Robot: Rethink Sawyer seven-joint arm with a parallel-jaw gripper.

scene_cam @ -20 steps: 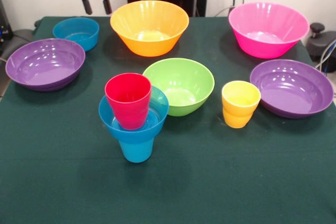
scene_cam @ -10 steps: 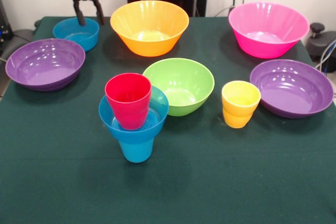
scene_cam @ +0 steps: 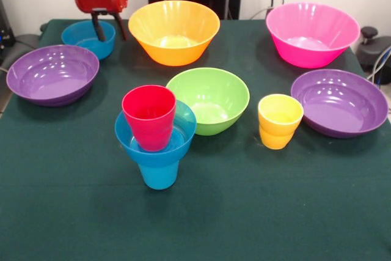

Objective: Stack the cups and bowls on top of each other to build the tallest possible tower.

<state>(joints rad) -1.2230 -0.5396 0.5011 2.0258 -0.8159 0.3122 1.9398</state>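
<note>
The tower stands at the front left: a blue cup [scene_cam: 159,174] at the bottom, a small blue bowl [scene_cam: 156,140] on it, and a red cup [scene_cam: 148,116] leaning inside that bowl. My gripper [scene_cam: 109,30] is open at the back left. It hangs over the right rim of the second small blue bowl [scene_cam: 85,39], with one finger over the bowl and the other outside it. The yellow cup [scene_cam: 280,120] stands upright to the right of the lime green bowl [scene_cam: 211,99].
A purple bowl [scene_cam: 52,73] lies at the left, just in front of the gripper. The orange bowl [scene_cam: 174,30] stands close to the gripper's right. The pink bowl [scene_cam: 311,33] is at the back right, with the other purple bowl [scene_cam: 339,102] in front of it.
The gripper has come down from the top edge to the right rim of the back small blue bowl. Nothing on the table has moved.
</note>
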